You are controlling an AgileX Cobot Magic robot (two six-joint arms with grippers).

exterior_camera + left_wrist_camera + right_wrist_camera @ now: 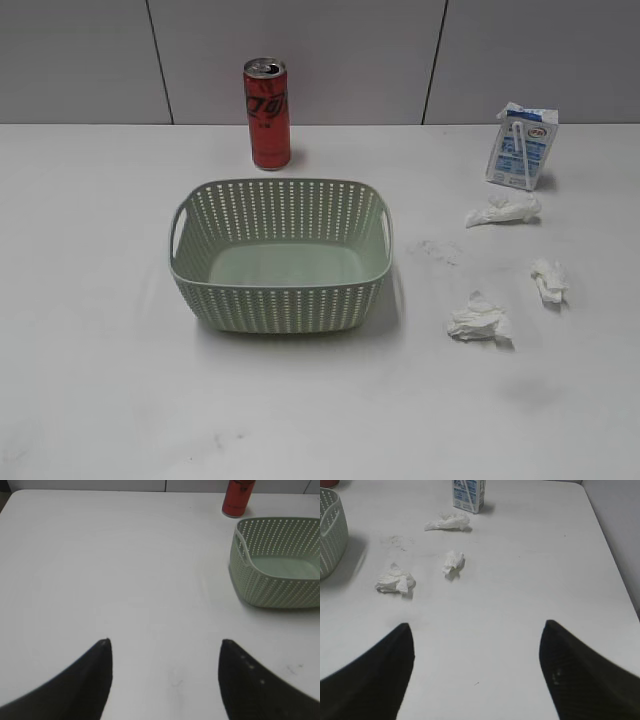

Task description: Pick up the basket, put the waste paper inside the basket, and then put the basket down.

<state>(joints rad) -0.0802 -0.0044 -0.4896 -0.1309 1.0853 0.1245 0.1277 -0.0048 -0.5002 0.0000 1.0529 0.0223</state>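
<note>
The pale green basket (280, 300) stands empty in the middle of the white table; it also shows in the left wrist view (272, 587) and at the edge of the right wrist view (327, 535). Three white waste paper wads lie to its right: one near the carton (503, 210) (447, 522), one further right (549, 281) (453, 561), one nearest the basket (479, 320) (395, 580). My left gripper (165, 642) is open and empty over bare table, left of the basket. My right gripper (477, 625) is open and empty, nearer than the wads. Neither gripper shows in the exterior view.
A red drink can (267, 113) (238, 497) stands behind the basket. A blue-and-white drink carton (521, 146) (468, 494) stands at the back right. The table's right edge (615, 565) runs beside a grey wall.
</note>
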